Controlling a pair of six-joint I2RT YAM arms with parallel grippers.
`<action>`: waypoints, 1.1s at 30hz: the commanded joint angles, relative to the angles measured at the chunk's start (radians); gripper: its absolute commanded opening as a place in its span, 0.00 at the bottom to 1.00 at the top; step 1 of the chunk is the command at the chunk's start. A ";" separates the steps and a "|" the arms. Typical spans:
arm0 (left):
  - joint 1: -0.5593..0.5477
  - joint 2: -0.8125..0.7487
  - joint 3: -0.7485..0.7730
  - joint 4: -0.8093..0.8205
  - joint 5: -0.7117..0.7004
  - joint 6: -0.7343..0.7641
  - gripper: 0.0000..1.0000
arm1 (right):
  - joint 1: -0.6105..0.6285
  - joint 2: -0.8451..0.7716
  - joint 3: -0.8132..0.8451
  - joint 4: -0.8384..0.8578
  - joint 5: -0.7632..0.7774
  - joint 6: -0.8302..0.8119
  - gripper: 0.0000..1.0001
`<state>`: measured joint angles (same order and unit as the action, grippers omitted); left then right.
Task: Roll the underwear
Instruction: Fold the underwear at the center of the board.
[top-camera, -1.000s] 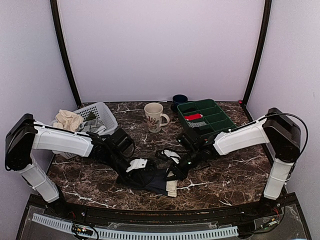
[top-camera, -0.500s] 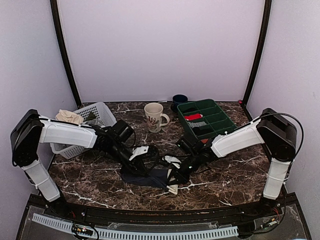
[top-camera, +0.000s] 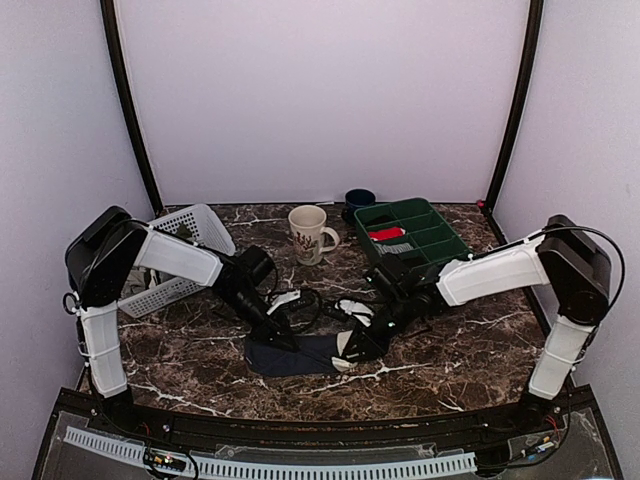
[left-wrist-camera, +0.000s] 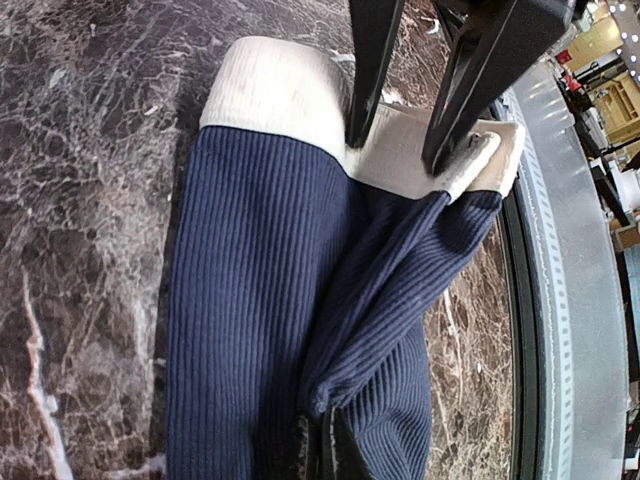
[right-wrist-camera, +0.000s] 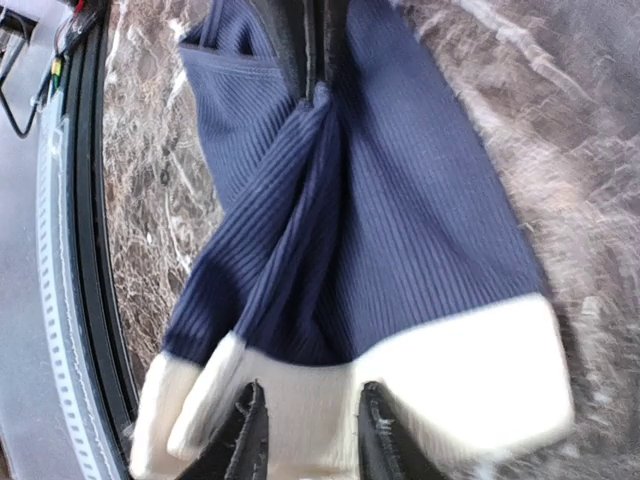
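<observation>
The underwear (top-camera: 300, 357) lies on the marble table near the front edge, navy ribbed cloth with its cream waistband (top-camera: 343, 352) at the right end. My left gripper (top-camera: 283, 338) is shut on a raised fold of the navy cloth (left-wrist-camera: 400, 290) near the middle of the garment's length; in the left wrist view its fingers (left-wrist-camera: 322, 440) pinch that fold. My right gripper (top-camera: 351, 346) stands over the waistband (right-wrist-camera: 470, 370) with its jaws apart, the cream strip lying between and under its fingers (right-wrist-camera: 250, 430). The underwear (right-wrist-camera: 420, 200) is partly doubled along its length.
A white basket (top-camera: 190, 245) with cloth stands at the back left behind the left arm. A cream mug (top-camera: 308, 233) and a dark cup (top-camera: 359, 199) stand at the back middle. A green compartment tray (top-camera: 440, 245) with small rolled bundles sits at the back right.
The right gripper's jaws have parted on the waistband. The left arm has swung back and lowered the navy cloth, which now lies flatter and more stretched out between the two grippers.
</observation>
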<state>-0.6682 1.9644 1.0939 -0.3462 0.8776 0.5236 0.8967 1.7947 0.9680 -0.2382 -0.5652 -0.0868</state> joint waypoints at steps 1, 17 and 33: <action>0.015 0.001 0.008 -0.036 0.065 -0.013 0.00 | -0.040 -0.115 -0.041 0.002 0.038 0.033 0.35; 0.018 0.024 0.022 -0.044 0.078 -0.011 0.00 | 0.044 -0.281 -0.181 0.175 0.086 -0.181 0.74; 0.018 0.030 0.019 -0.042 0.072 -0.005 0.00 | 0.123 -0.129 -0.134 0.204 0.228 -0.284 0.24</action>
<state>-0.6544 1.9858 1.0973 -0.3576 0.9352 0.5114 1.0130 1.6547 0.8047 -0.0673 -0.3737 -0.3447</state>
